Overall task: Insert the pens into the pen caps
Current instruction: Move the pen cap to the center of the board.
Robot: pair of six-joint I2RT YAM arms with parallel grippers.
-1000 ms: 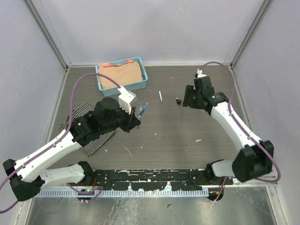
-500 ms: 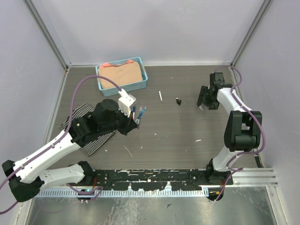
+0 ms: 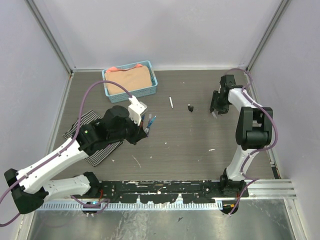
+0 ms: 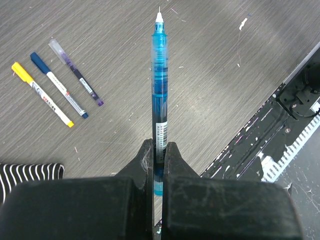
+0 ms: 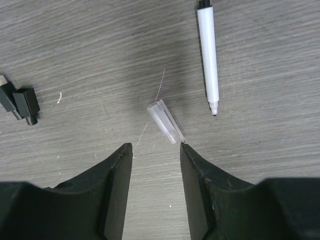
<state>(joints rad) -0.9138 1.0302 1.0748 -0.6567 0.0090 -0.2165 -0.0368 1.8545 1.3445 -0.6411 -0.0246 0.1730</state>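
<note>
Five pens showed. Three were capped and lay side by side at ten o'clock of the left claw: a yellow pen, a blue pen and a purple pen. One teal pen sat in that claw. One white pen lay at one o'clock of the right claw. Three loose caps lay on the bench, a clear cap and two black caps. There was one basket and one striped cloth.

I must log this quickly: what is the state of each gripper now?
Left gripper: closed on the teal pen.
Right gripper: open, holding nothing; the clear cap lies just ahead of it.
</note>
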